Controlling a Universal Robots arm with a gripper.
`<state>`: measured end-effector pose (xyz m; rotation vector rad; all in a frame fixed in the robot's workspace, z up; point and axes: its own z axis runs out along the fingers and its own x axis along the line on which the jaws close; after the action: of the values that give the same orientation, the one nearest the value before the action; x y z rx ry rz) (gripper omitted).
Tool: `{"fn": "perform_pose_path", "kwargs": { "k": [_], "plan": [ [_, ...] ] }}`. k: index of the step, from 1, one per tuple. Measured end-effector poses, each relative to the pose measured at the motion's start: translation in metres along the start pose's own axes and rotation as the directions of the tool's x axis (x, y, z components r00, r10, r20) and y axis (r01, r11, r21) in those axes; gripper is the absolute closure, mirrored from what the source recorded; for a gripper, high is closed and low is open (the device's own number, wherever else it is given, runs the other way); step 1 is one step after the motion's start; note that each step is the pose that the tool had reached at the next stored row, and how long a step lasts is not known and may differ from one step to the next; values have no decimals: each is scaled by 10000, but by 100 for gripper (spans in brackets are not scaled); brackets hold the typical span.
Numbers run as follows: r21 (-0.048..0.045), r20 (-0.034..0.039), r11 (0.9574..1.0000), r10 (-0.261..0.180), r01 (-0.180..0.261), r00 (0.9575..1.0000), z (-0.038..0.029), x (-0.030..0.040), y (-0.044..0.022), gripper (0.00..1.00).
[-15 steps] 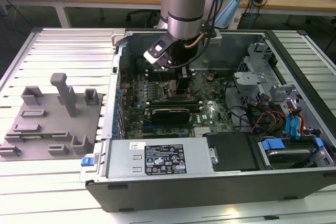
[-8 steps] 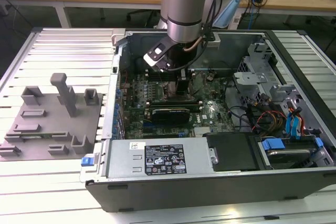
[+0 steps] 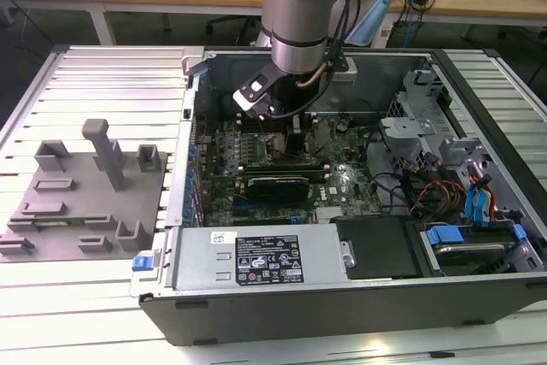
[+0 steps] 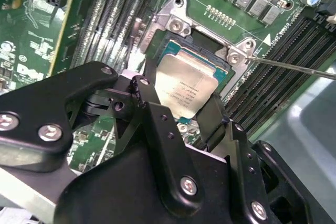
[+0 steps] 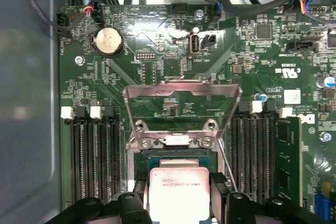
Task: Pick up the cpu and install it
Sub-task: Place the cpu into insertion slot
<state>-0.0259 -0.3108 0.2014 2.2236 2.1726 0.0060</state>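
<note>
The cpu (image 4: 186,88) (image 5: 179,188), a small square chip with a pale silver top, sits between my gripper's black fingers (image 4: 150,94), which press on two opposite edges. My gripper (image 4: 185,92) (image 5: 178,183) is shut on it. The chip is level and right over the dark socket (image 5: 173,157), low inside its metal frame (image 4: 177,20); whether it is seated I cannot tell. The socket's hinged load plate (image 5: 181,92) stands raised. In the exterior view my gripper (image 3: 295,138) reaches down into the open computer case (image 3: 342,297) over the green motherboard (image 3: 342,181).
Memory slots (image 5: 94,161) flank the socket on both sides. A thin metal lever (image 4: 294,66) runs beside the socket frame. A long black card (image 3: 273,185) lies near my gripper. A grey moulded tray (image 3: 81,203) sits outside the case at the exterior view's left.
</note>
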Motion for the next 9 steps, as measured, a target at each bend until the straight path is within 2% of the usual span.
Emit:
{"fn": "perform_pose_path", "kwargs": {
  "k": [9],
  "plan": [
    [-2, 4, 10000, -97, 97, 10000, 36, 15, -1, 45]
  ]
}}
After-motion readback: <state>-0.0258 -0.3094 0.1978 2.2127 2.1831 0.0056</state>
